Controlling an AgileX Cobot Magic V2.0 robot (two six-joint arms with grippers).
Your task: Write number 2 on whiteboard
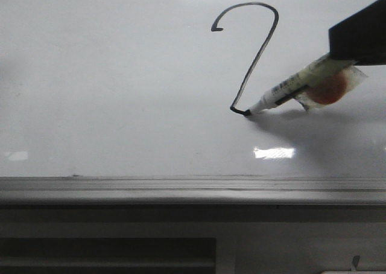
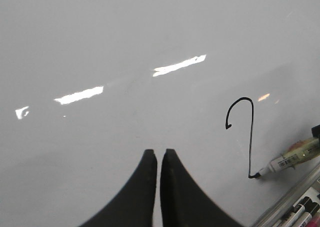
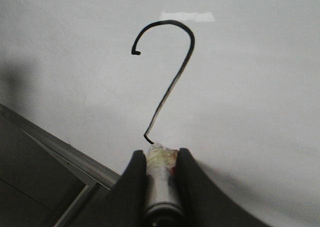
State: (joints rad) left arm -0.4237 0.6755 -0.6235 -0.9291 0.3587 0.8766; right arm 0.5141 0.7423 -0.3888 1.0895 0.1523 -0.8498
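Item: the whiteboard (image 1: 108,105), glossy white-grey, filling the front view above a grey frame edge (image 1: 181,189) that ran along its 6 o'clock side. Item: the number 2 (image 1: 256,50), partly drawn in thin black line, sitting toward 1 o'clock of the board's centre in the front view; the hooked top and the long diagonal were complete, and the line had only just turned at the foot of the diagonal into a very short stub of the base stroke. Item: marker (image 1: 283,93), pale barrel with a label, tip touching the board at that stub, its body slanting away toward 2 o'clock. Item: right gripper (image 3: 161,162), fingers clamped on the marker barrel, which showed between them in the right wrist view. Item: left gripper (image 2: 158,159), fingers brought together with barely a slit between them and nothing held, hovering over bare board well apart from the digit, which lay toward 3 o'clock of it in the left wrist view. Item: spare markers (image 2: 300,209), lying at the board's edge in that same view. Progress, as judged: roughly two thirds of the digit was done; the curved base stroke, running from the foot toward 3 o'clock, remained, then lifting the tip clear.
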